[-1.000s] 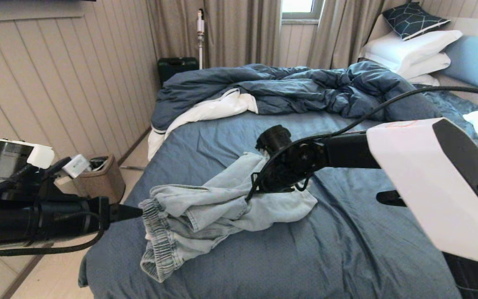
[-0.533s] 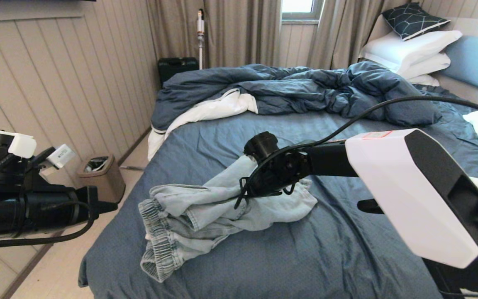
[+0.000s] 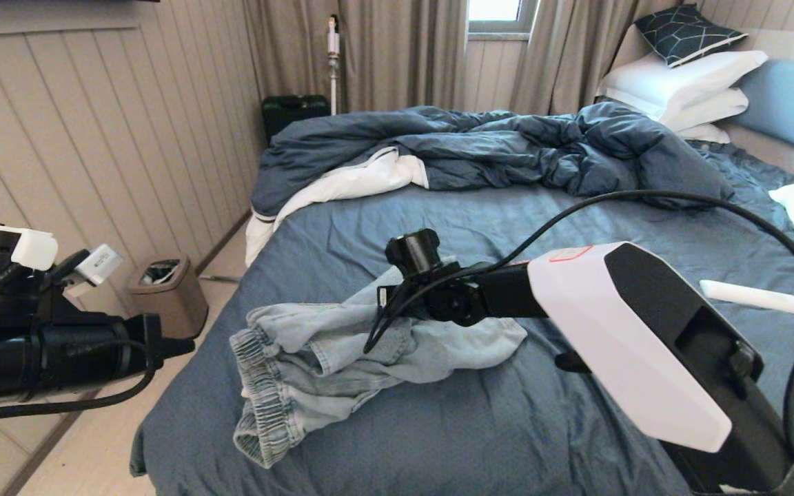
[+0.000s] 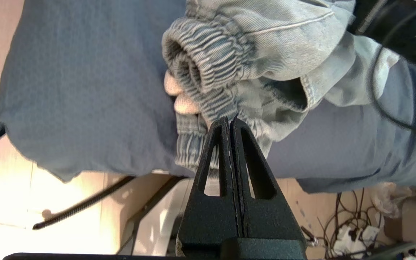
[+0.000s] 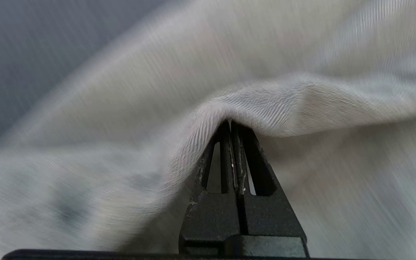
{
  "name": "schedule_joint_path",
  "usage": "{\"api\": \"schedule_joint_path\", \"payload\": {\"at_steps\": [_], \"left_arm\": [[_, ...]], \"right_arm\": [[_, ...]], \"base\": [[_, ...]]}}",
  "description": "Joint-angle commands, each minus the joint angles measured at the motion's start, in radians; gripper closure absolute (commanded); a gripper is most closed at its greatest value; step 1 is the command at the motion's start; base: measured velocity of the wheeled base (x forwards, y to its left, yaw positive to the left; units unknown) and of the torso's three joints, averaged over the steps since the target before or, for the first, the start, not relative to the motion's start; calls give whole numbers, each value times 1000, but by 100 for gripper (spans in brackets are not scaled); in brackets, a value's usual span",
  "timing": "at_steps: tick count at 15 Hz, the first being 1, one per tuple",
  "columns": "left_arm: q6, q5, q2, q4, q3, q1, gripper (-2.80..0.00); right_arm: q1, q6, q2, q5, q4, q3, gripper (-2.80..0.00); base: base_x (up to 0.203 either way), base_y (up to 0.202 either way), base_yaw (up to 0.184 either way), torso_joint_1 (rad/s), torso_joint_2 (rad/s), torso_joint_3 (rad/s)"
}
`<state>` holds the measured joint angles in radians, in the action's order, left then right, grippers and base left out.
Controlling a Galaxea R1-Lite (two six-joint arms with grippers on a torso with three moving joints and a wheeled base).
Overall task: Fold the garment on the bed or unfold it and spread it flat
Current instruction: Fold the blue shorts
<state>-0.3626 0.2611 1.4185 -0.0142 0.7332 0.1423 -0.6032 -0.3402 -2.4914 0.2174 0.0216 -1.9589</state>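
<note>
Pale blue denim shorts (image 3: 342, 351) lie on a slate-blue bed (image 3: 507, 427) near a dark blue duvet (image 3: 480, 145).

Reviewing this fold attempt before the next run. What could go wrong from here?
1. The right end effector is shut on a thin ridge of the pale blue washed-denim shorts; such a small pinch may slip when pulled.
2. The shorts lie bunched, with the gathered elastic waistband near the edge of the slate-blue sheeted bed; a drag that way could slide them off.
3. The left end effector is shut and holds nothing, so no second corner is anchored.
</note>
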Motion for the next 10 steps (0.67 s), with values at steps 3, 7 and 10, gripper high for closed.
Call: {"api": "schedule_joint_path", "payload": {"at_steps": [3,7,10], "left_arm": [[-4,3,2,-74,-37,0,0],[-10,1,-3,-86,-43,0,0],[-15,1,-11,-86,-44,0,0]], "right_arm": [[-76,2,-6,84,-193,0,0],[-90,4,53,104,-198,0,0],[-35,5,110,129,-187,5,0]], "base": [[0,0,0,0,0,0],[0,0,0,0,0,0],[0,0,0,0,0,0]]}}
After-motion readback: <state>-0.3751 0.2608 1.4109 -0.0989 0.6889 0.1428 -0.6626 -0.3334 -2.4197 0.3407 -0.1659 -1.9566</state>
